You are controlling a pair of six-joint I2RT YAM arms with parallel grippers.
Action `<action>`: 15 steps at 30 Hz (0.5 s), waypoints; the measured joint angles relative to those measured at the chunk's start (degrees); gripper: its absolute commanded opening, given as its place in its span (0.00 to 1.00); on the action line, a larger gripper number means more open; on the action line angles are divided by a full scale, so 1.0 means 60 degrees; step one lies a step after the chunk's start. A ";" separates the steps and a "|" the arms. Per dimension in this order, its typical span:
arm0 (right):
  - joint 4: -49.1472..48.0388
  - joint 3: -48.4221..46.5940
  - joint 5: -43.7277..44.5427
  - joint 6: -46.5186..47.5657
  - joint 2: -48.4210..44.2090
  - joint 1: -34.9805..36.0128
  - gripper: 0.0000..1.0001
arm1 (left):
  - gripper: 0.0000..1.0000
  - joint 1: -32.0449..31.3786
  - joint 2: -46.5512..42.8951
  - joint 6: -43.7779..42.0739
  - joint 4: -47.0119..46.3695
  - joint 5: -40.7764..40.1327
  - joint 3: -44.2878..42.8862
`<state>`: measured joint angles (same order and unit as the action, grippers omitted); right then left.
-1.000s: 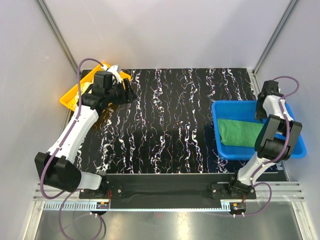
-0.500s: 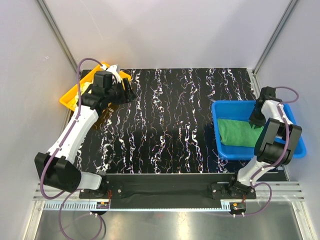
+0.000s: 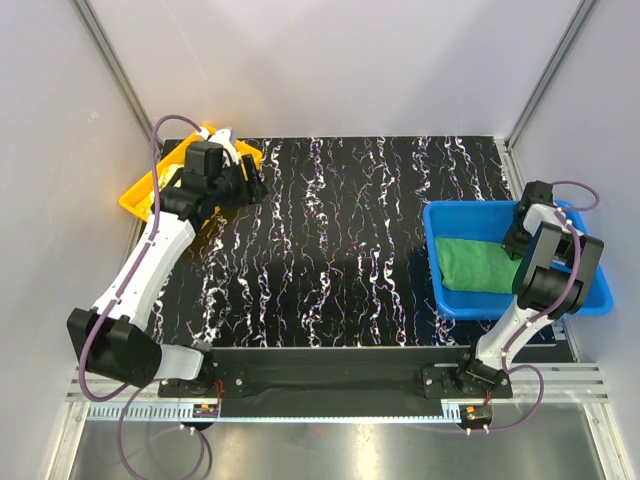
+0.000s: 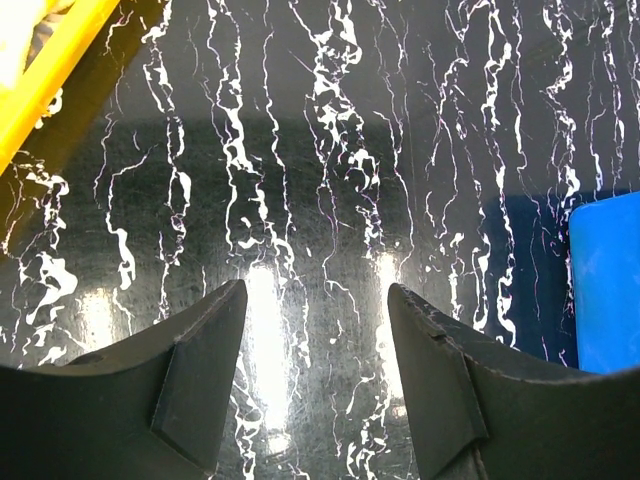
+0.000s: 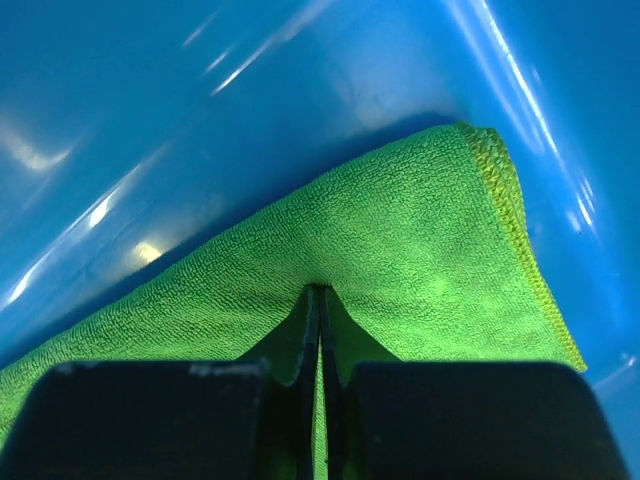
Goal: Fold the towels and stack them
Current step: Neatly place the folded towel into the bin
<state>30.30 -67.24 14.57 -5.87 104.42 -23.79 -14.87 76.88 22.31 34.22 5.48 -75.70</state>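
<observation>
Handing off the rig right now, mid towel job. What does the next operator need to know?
The left gripper is open and empty, over the table beside the yellow tray.
The right gripper is shut on the green towel, down inside the blue bin.
Towels: the green one lies folded in the bin. Something pale shows in the tray behind the left arm; I cannot tell what.
Done: one towel folded. No stack in view.
Left: find the other towels, fold them, stack all.
</observation>
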 measured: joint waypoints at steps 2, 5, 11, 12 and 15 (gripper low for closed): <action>-0.0168 -0.0007 0.0113 0.0051 0.0102 -0.0018 0.02 | 0.64 -0.0004 0.0025 0.0000 0.0058 -0.0047 -0.0106; -0.0244 -0.0215 0.0240 0.0153 0.0266 -0.0040 0.01 | 0.64 -0.0004 0.0047 0.0000 0.0124 -0.0153 -0.0302; -0.0576 -0.0291 0.0095 0.0430 0.0339 -0.0066 0.02 | 0.65 -0.0004 0.0164 0.0011 0.0211 -0.0503 -0.0907; -0.0572 -0.0310 -0.0015 0.0426 0.0335 -0.0069 0.04 | 0.65 -0.0004 0.0164 0.0018 0.0240 -0.0597 -0.1020; -0.0488 -0.0324 -0.0481 0.0291 0.0186 -0.0058 0.10 | 0.66 -0.0004 0.0164 0.0033 0.0240 -0.0889 -0.1300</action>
<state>27.38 -69.19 11.68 -4.12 105.54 -24.14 -14.90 77.87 22.50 35.66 0.14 -83.50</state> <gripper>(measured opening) 0.053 0.654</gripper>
